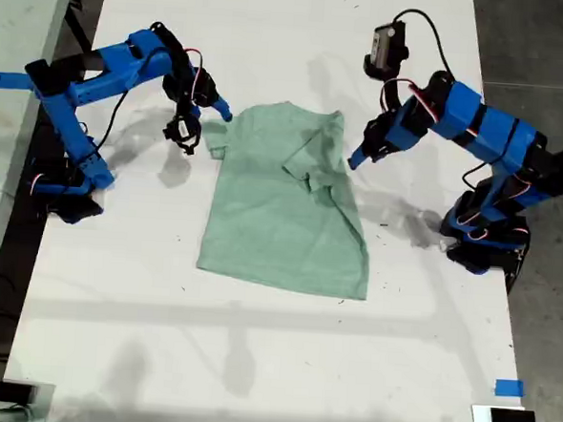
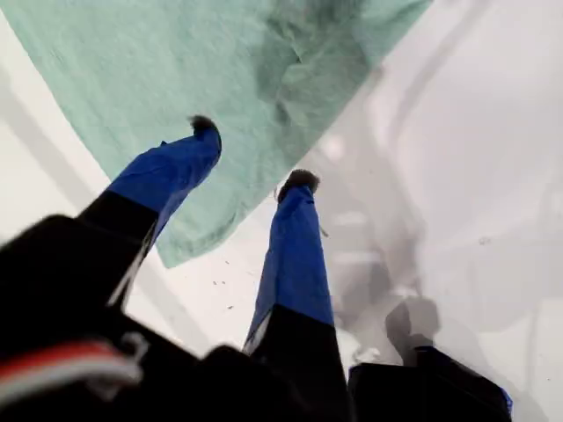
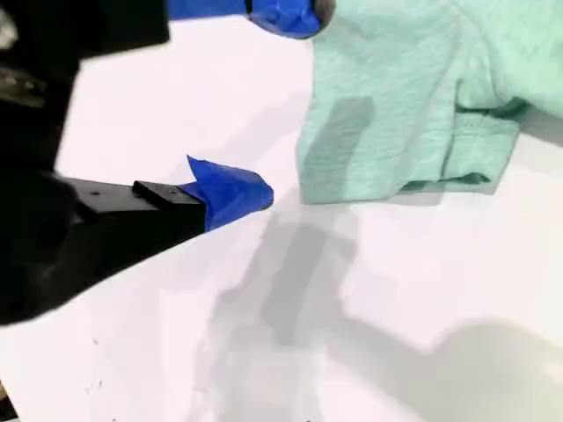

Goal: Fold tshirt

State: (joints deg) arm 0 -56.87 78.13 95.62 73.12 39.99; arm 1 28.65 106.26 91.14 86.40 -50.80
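The pale mint-green tshirt (image 1: 281, 211) lies flat in the middle of the white table (image 1: 253, 362), with the sleeve at the exterior view's right folded in over the chest. My first gripper (image 1: 356, 160) hovers open at that right edge. In the first wrist view, my first gripper (image 2: 253, 154) has one fingertip over the tshirt (image 2: 176, 61) and the other at its border. My second gripper (image 1: 210, 115) stands open beside the sleeve at the exterior view's left. In the second wrist view, my second gripper (image 3: 277, 105) holds nothing, and the tshirt (image 3: 396, 105) shows its hemmed sleeve.
Both arm bases sit on the table, one at the exterior view's left (image 1: 67, 193) and one at its right (image 1: 485, 238). A blue tape mark (image 1: 509, 388) lies near the front right corner of the exterior view. Dark floor (image 1: 549, 55) borders the table there.
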